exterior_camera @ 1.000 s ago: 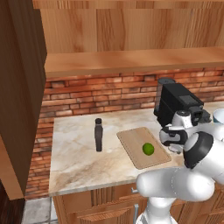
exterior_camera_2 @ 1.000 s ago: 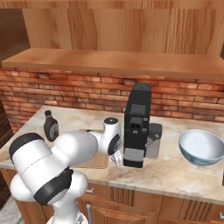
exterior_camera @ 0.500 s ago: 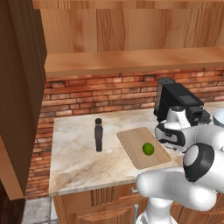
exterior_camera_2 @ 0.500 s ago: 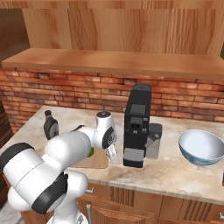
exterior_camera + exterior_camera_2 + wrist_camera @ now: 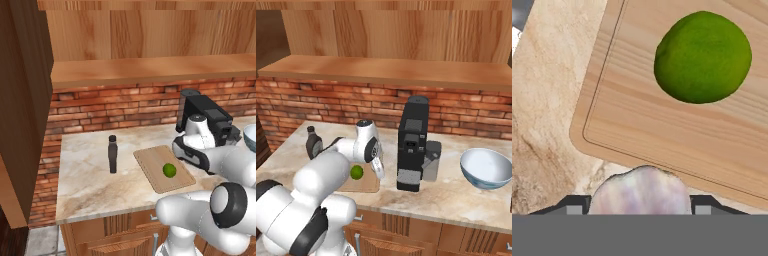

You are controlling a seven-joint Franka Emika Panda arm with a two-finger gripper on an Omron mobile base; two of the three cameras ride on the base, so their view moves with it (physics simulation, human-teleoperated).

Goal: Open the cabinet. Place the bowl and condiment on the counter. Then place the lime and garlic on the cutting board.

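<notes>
So the arm has swung round over the last second: its elbow now sits lower and closer to the cameras, and the gripper (garlic between its tips) has crept toward the cutting board.

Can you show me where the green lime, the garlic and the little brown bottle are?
lime (image 5: pixel 703 56), hand view, middle of its green skin
garlic (image 5: pixel 640 191), hand view, its pale top
condiment bottle (image 5: pixel 113 156), left base view, mid-body
</notes>
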